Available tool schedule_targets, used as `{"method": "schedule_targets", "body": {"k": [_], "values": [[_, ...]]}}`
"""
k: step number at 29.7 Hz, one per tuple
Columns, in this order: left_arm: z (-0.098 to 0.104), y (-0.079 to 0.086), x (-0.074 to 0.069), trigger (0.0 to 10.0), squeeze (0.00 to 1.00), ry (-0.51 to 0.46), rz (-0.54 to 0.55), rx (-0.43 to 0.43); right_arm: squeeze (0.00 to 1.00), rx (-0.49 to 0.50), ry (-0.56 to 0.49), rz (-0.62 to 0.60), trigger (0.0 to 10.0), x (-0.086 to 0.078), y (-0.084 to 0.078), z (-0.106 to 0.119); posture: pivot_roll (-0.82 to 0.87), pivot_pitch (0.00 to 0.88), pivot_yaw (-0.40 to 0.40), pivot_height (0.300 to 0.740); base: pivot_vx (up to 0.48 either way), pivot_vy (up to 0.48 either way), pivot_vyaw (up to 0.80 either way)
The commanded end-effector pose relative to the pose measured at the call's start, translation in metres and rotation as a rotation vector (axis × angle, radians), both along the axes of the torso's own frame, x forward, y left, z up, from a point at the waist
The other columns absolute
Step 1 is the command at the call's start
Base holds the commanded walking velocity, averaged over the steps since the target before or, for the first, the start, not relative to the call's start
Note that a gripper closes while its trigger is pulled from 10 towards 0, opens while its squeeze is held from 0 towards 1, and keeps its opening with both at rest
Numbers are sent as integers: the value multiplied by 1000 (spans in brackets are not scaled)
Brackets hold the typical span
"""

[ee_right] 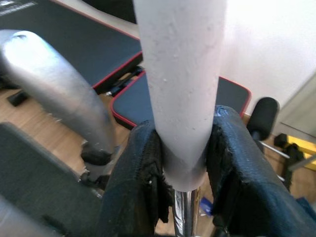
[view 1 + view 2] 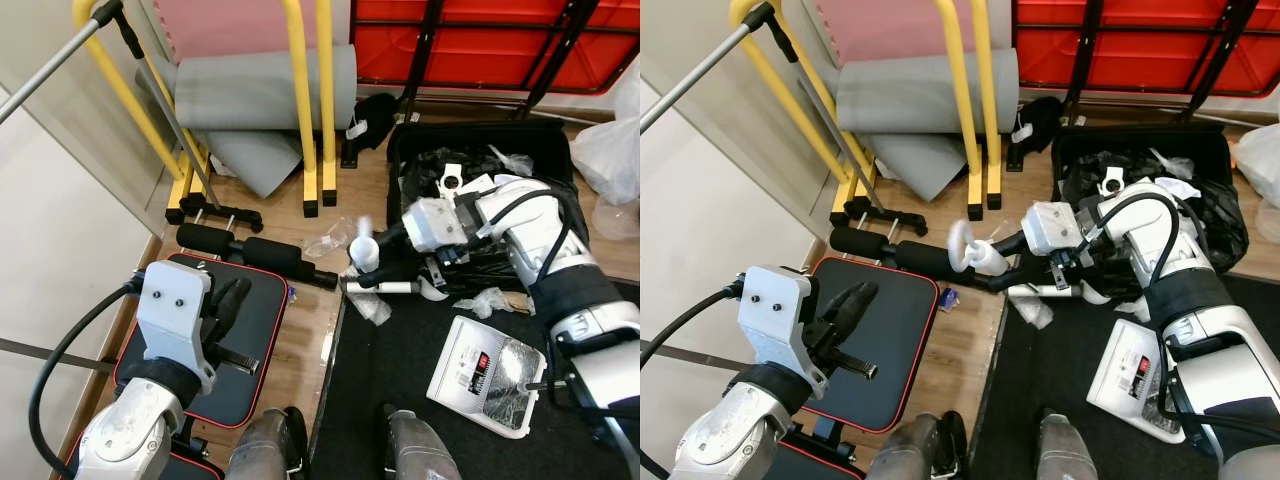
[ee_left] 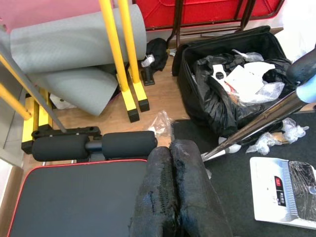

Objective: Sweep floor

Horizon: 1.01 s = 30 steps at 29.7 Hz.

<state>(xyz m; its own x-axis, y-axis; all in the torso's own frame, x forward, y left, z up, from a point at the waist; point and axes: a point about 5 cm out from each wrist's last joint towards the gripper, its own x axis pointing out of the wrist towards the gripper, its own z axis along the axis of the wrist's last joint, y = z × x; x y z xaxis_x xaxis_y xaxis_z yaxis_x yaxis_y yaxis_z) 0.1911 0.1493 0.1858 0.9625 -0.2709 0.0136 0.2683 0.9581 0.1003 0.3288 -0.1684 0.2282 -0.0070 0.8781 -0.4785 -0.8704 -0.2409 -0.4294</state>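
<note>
My right gripper [image 2: 368,262] is shut on the white foam grip of a broom handle [image 1: 182,74]. Its two black fingers [image 1: 138,177] press on either side of the grip. Below the grip, the chrome pole [image 3: 256,121] slants down to the edge of the black floor mat [image 2: 400,380]. My left gripper [image 3: 173,187] is shut and holds nothing; it hangs over a black bench pad [image 2: 265,320] with red trim. Crumpled plastic wrappers [image 2: 330,238] lie on the wooden floor near the pole's foot, with more [image 2: 485,300] on the mat.
An open black case [image 2: 480,150] stuffed with bags and scraps stands behind the right arm. A white flat device [image 2: 490,375] lies on the mat. Yellow frame legs [image 2: 310,120], rolled grey mats [image 2: 260,90] and the bench's black rollers [image 2: 250,250] crowd the back left.
</note>
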Motion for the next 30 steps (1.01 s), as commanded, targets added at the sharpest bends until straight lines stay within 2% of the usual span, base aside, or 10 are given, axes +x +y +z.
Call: {"method": "schedule_targets", "body": {"k": [1, 2, 4, 6, 12, 19, 22, 24, 27, 30], "values": [[-6, 2, -1, 10000, 0, 29, 17, -2, 0, -7, 63, 41, 10000, -9, 0, -1, 63, 295, 57, 740, 0, 0, 0], [-6, 2, -1, 10000, 0, 29, 17, -2, 0, -7, 63, 41, 10000, -9, 0, -1, 63, 295, 57, 740, 0, 0, 0], [-7, 1, 2, 10000, 0, 27, 13, -6, 0, -18, 100, 75, 10000, -22, -3, 10, 47, 282, 53, 740, 0, 0, 0], [-7, 1, 2, 10000, 0, 27, 13, -6, 0, -18, 100, 75, 10000, -22, -3, 10, 47, 282, 53, 740, 0, 0, 0], [-7, -1, 5, 10000, 0, 22, 8, -12, 0, 17, 133, 92, 10000, -34, -6, 28, 45, 278, 50, 740, 0, 0, 0], [-7, -1, 6, 10000, 0, 20, 8, -15, 0, 41, 123, 80, 10000, -34, -9, 39, 39, 276, 48, 740, 0, 0, 0], [-8, -2, 8, 10000, 0, 17, 8, -19, 0, 78, 43, 7, 10000, -25, -15, 56, 34, 266, 45, 740, 0, 0, 0], [-8, -2, 8, 10000, 0, 16, 8, -20, 0, 93, 26, -10, 10000, -23, -17, 60, 33, 265, 45, 740, 0, 0, 0], [-9, -3, 9, 10000, 0, 15, 4, -23, 0, 159, 28, -11, 10000, -29, -15, 74, 28, 258, 44, 740, 0, 0, 0], [-9, -3, 10, 10000, 0, 15, 2, -24, 0, 175, 39, -2, 10000, -31, -14, 78, 25, 255, 43, 740, 0, 0, 0]]}}
